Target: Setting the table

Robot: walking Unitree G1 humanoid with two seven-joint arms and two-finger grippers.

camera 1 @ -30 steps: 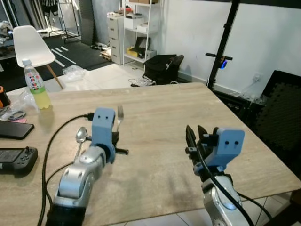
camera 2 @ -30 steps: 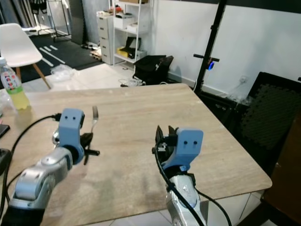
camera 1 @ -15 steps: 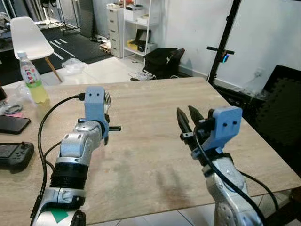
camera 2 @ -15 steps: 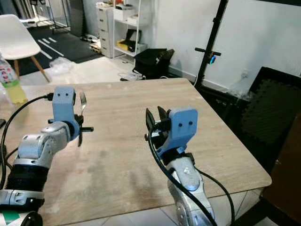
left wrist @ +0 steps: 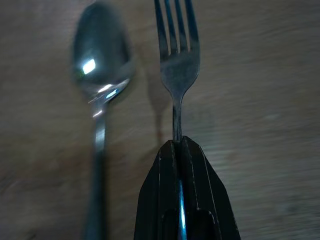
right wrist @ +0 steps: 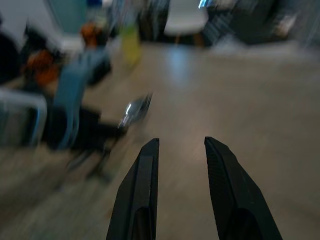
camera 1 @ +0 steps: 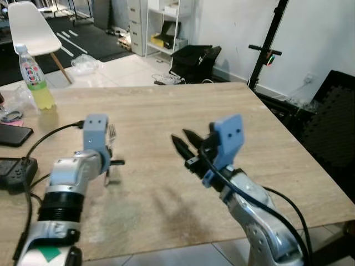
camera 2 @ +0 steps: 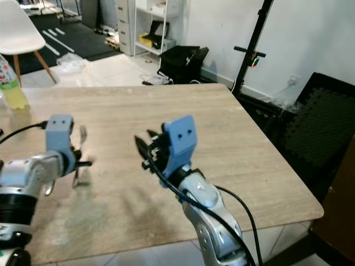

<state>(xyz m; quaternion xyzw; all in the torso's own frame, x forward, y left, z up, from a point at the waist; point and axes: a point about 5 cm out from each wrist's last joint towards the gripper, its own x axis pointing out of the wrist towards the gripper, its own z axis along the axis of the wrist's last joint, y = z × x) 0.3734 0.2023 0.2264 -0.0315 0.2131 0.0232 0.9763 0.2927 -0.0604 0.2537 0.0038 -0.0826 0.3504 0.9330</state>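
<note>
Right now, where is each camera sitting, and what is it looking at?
Left eye view: on the head, looking down at the table; both silver arms show.
Right eye view: beside it, same scene.
Left wrist view: on the left wrist, looking along the left gripper, shut on the fork, beside the spoon.
Right wrist view: along the open right gripper toward the left arm, blurred.
Shared: the fork appears in the eye views and both wrist views.
</note>
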